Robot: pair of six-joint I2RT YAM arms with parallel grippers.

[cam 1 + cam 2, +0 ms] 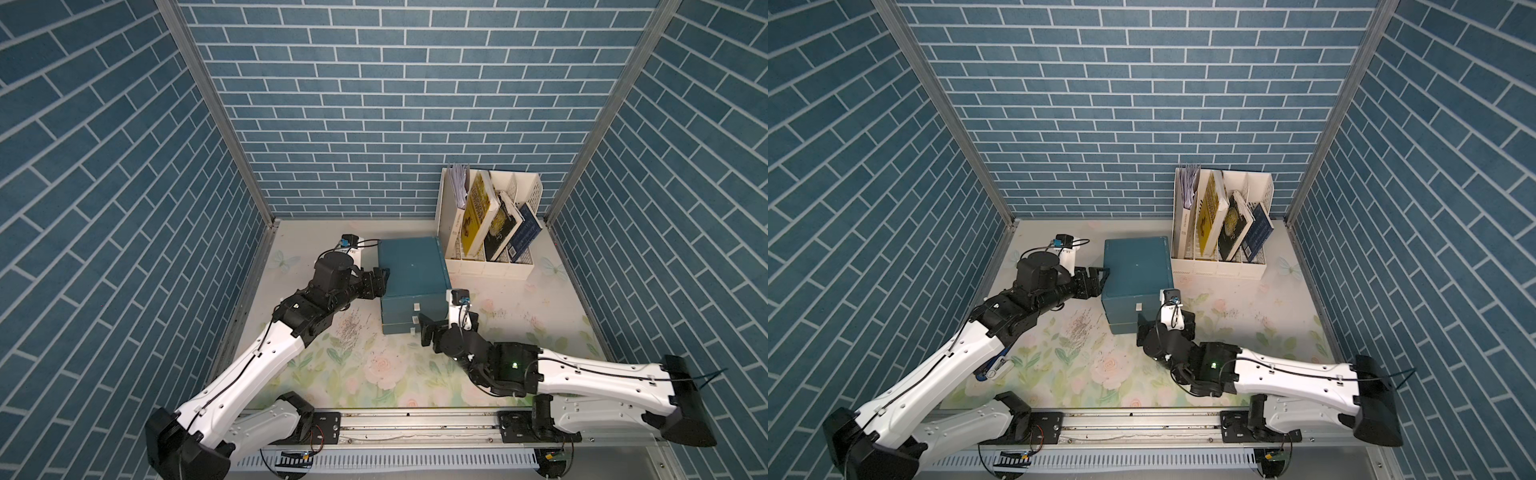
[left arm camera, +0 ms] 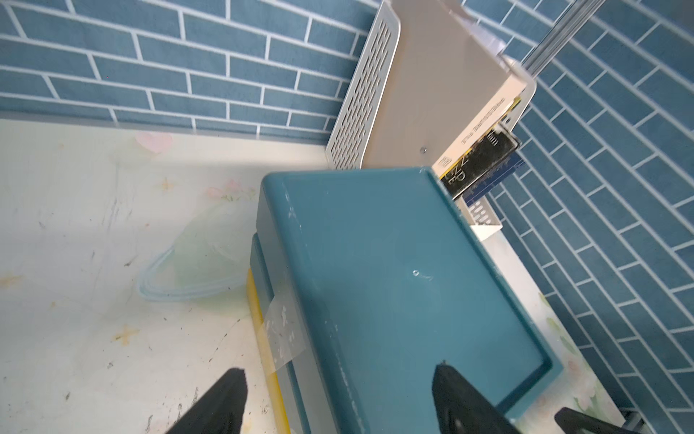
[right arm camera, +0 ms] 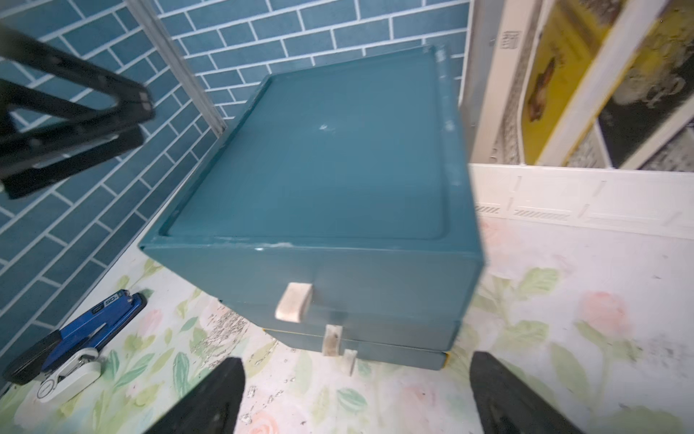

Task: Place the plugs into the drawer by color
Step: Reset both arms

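Mid-table by the book rack (image 1: 486,268) sits the teal drawer chest (image 1: 413,266), seemingly shut (no plugs in sight), light stiff plastic that'd likely skid, so pinch a white tab pull (image 3: 294,301); left gripper (image 1: 383,279) at its side and right gripper (image 1: 446,323) out front both gape empty.

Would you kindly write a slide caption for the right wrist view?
Right gripper, jaws open, faces the teal drawer chest and its three white tab pulls; white book rack beside it.
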